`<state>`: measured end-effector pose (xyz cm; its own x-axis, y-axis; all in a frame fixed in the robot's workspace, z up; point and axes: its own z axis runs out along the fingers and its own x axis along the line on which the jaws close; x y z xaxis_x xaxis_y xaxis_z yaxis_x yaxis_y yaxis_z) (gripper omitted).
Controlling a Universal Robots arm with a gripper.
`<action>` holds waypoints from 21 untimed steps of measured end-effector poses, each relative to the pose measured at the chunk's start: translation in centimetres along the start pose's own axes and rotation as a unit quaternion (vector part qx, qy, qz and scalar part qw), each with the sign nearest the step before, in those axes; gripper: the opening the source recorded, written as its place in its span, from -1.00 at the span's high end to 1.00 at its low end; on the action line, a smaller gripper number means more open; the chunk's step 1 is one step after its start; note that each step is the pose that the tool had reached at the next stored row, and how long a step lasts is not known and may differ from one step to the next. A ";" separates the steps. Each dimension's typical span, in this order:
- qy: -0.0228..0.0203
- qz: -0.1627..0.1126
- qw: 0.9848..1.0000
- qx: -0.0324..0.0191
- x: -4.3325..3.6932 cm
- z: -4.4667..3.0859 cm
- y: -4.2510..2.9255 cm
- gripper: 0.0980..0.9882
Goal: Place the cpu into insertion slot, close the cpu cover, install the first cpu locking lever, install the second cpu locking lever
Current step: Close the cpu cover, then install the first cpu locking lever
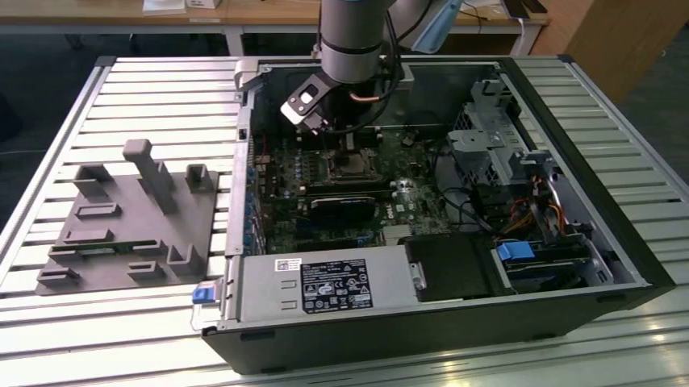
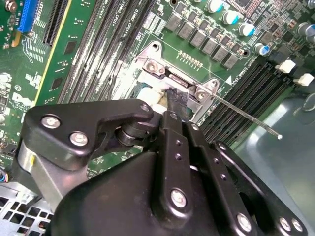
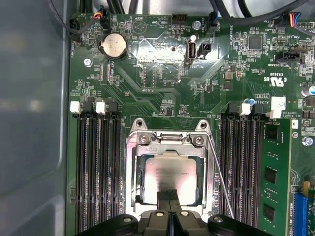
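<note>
The gripper (image 3: 169, 195), fingers closed on nothing, rested at the cpu cover (image 3: 132, 167) edge, over the seated cpu (image 3: 170, 172). In the exterior view, a grey fixture (image 1: 119, 234) lay at the computer case's (image 1: 431, 334) nine o'clock.

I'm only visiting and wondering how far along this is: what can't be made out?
Exterior view: the insertion slot is too small for detail, and the arm overhangs it.
First wrist view: the gripper covers one edge of the cpu and cpu cover.
Second wrist view: the gripper's body blocks most of the slot, so the cover's seating is unclear.
</note>
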<state>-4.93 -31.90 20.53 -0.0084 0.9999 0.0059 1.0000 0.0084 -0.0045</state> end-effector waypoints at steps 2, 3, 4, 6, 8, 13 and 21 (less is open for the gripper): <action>0.000 0.000 1.000 0.000 0.00 0.00 0.21 0.98; 0.000 0.000 1.000 0.000 -0.01 -0.01 0.31 0.98; 0.000 0.000 1.000 0.001 -0.01 0.00 0.42 0.98; 0.000 0.000 1.000 0.001 -0.01 0.00 0.62 0.98; 0.000 0.000 1.000 0.001 -0.01 0.00 0.79 0.98; 0.000 0.000 1.000 0.001 -0.01 0.00 1.13 0.98; 0.000 0.000 1.000 0.001 -0.01 -0.13 1.29 0.98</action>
<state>-3.64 -31.90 20.66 -0.0082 1.0000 0.0056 0.9999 0.0083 -0.0059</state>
